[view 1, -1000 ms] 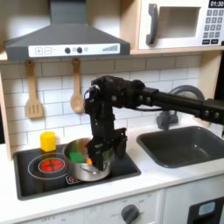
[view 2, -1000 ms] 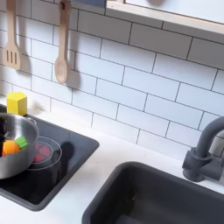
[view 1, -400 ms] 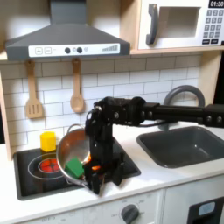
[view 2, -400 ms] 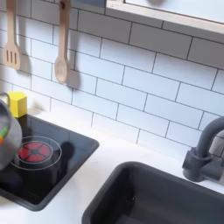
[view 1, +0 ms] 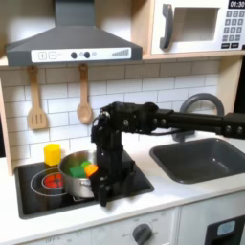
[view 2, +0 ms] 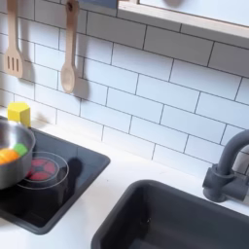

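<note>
Black robot hand (view 1: 100, 188) is down on the right rim of the round silver metal pot (view 1: 78, 175) w/ orange + green toy veg inside, not gripping it afaict. Pot's off the red burner (view 1: 53, 179), flat on the stove, so set down now. Small yellow block (view 1: 53, 153) sits behind-left of the hand; sink (view 1: 206, 158) well off right, plenty of room.

Bright, even light – soft shadows, both pics slightly blurry

Gripper (view 1: 103, 191) jaws: visible at the bottom of the arm in the first exterior view.
Pot (view 2: 10, 160): cut off by the second exterior view's left edge.
</note>
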Tool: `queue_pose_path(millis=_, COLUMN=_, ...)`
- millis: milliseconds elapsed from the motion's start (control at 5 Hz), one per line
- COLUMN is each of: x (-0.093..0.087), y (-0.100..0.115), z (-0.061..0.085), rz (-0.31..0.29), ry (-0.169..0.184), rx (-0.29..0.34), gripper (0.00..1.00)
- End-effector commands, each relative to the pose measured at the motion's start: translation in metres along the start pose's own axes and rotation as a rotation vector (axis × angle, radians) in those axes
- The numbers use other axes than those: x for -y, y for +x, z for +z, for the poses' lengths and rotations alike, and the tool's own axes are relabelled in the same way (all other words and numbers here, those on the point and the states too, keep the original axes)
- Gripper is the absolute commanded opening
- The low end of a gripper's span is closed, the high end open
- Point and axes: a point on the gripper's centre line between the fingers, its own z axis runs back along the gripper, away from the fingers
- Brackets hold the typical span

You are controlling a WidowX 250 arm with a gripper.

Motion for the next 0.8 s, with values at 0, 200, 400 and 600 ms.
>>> queue_pose_path(millis=0, x=0.005, y=0.013, z=0.032, rz=0.016, ry=-0.042, rx=0.056, gripper=1.00)
queue_pose_path(millis=200, x=0.002, y=0.014, z=0.028, rz=0.013, ry=-0.034, rx=0.037, gripper=1.00)
queue_pose_path(millis=400, x=-0.001, y=0.008, z=0.022, rz=0.000, ry=-0.022, rx=0.031, gripper=1.00)
queue_pose_path(millis=600, x=-0.003, y=-0.004, z=0.013, rz=-0.036, ry=-0.012, rx=0.015, gripper=1.00)
